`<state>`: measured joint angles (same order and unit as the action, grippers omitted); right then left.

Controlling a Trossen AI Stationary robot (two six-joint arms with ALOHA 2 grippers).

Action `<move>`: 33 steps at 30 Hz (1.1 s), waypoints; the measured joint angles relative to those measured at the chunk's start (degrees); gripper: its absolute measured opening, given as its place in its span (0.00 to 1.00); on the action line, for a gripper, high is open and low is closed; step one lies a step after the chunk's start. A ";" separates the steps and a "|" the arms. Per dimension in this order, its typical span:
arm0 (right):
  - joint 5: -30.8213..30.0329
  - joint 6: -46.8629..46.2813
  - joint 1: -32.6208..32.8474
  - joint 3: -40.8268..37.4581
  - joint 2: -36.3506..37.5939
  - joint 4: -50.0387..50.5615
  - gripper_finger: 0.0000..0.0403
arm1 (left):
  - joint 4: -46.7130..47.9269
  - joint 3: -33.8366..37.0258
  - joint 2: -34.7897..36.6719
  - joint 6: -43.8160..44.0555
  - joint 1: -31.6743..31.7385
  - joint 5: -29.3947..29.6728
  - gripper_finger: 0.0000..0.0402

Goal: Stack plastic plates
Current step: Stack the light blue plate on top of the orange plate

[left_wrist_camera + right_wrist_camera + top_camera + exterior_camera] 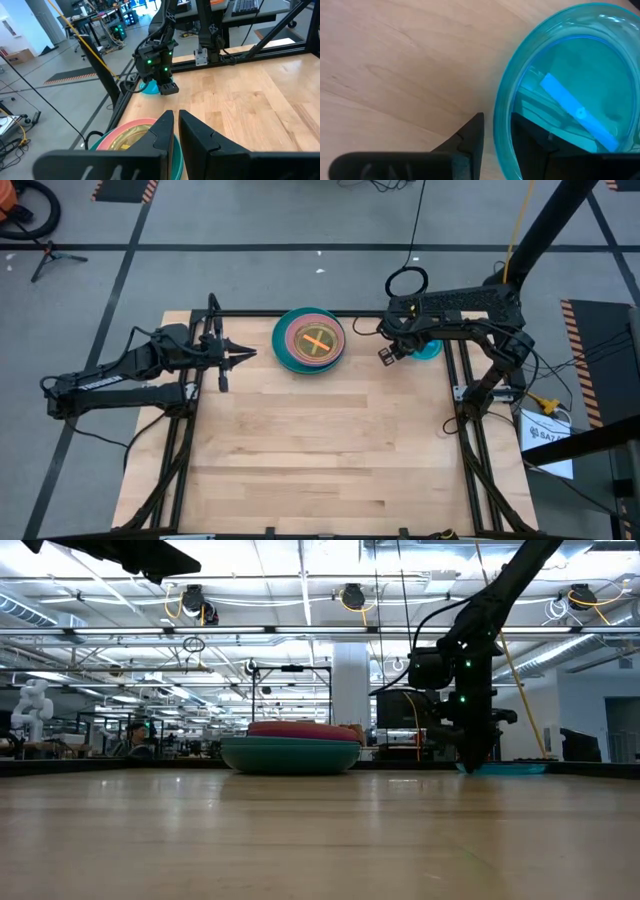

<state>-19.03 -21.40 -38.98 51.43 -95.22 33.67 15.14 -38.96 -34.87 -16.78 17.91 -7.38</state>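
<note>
Overhead, a stack of plates [310,340] sat at the far edge of the wooden table [320,450], roughly centred between the two arms: a teal plate at the bottom, pink and magenta ones above it, and a lime-green one on top carrying an orange cross-shaped mark. From table height the same stack [290,752] read as a broad teal base with red-pink rims over it. A single translucent cyan plate [565,85] lay flat on the wood near the table's far right corner, well apart from the stack. The right gripper [495,132] was lowered onto that plate's near rim, one finger [470,137] outside the rim and the other inside the dish, straddling the rim; whether the pads had actually pinched it could not be told. A pale blue strip showed through the plate's translucent floor. The left gripper [175,130] hung above the table to the left of the stack, holding nothing, its two fingers drawn nearly together with only a thin slit between them, pointed toward the stack.
</note>
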 joint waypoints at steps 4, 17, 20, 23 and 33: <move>-0.48 0.60 0.00 -0.08 0.00 -0.38 0.22 | 0.00 0.00 0.00 0.00 0.00 0.00 0.09; -0.63 1.69 0.15 -0.15 -0.07 -0.89 0.01 | 0.00 0.00 0.00 -0.28 0.00 0.00 0.09; -0.63 1.63 0.93 -0.11 -0.07 -0.76 0.01 | 0.01 0.00 0.00 -0.28 0.00 0.00 0.09; -0.58 1.61 2.57 0.89 -0.07 0.46 0.01 | 0.00 0.00 0.01 -0.32 0.00 0.00 0.09; -4.85 3.66 11.54 10.63 1.42 4.92 0.00 | -0.43 0.00 0.02 -0.48 -0.02 0.00 0.09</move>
<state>-23.88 -17.74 -27.44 62.06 -93.80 38.59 14.70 -38.96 -34.85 -17.25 17.89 -7.38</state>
